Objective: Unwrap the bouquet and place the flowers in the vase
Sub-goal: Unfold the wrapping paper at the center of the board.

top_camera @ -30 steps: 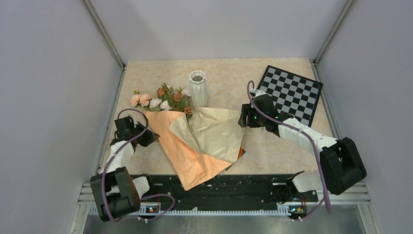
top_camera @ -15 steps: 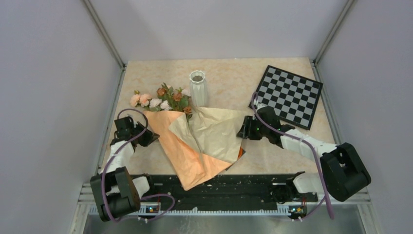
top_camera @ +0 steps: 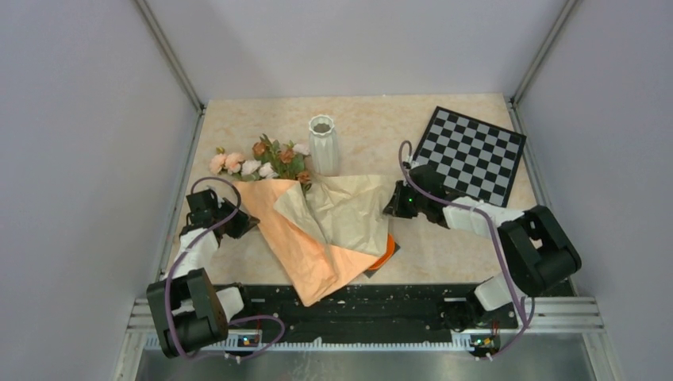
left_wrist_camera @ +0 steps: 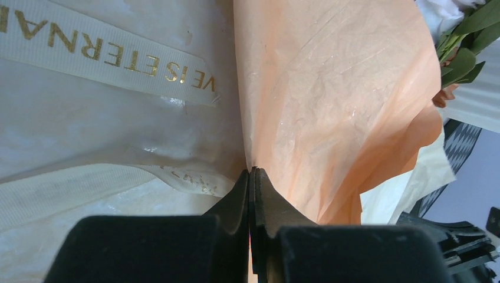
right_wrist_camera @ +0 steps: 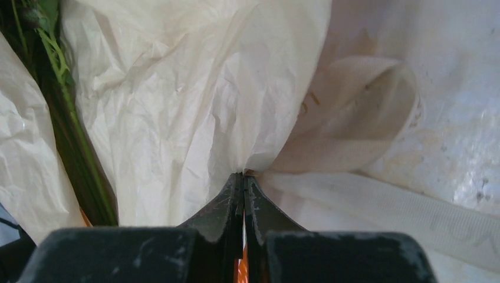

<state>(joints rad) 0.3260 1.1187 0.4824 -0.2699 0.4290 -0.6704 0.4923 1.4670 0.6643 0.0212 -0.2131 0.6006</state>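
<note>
One bouquet (top_camera: pixel 317 238) lies on the worktop (top_camera: pixel 381 119), between the two arms, its wrapper spread loose in two layers: a peach sheet on the left and a tan one over it on the right. The flowers (top_camera: pixel 262 161) stick out of its far end, a single bunch of peach, pale pink and rust blooms. I can't count the heads reliably from above. One white ribbed vase (top_camera: pixel 322 143) stands upright just beside the blooms, at the far edge of the tan sheet.

My left pincer (top_camera: pixel 251 225) is closed tight on the left edge of the peach sheet. My right pincer (top_camera: pixel 389 208) is closed tight on the right edge of the tan sheet.

The left wrist view alone shows writing. A cream ribbon (left_wrist_camera: pixel 118 59) on the worktop carries gold letters, upside down to me, reading "VE IS ETERNA", and the rest is cut off. The right wrist view alone shows green stems (right_wrist_camera: pixel 71 135) lying inside the pale paper.

The top view shows one black-and-white chequered board (top_camera: pixel 472 153) far right, and one orange ring (top_camera: pixel 387 249) peeking out under the wrapper's near right edge.
</note>
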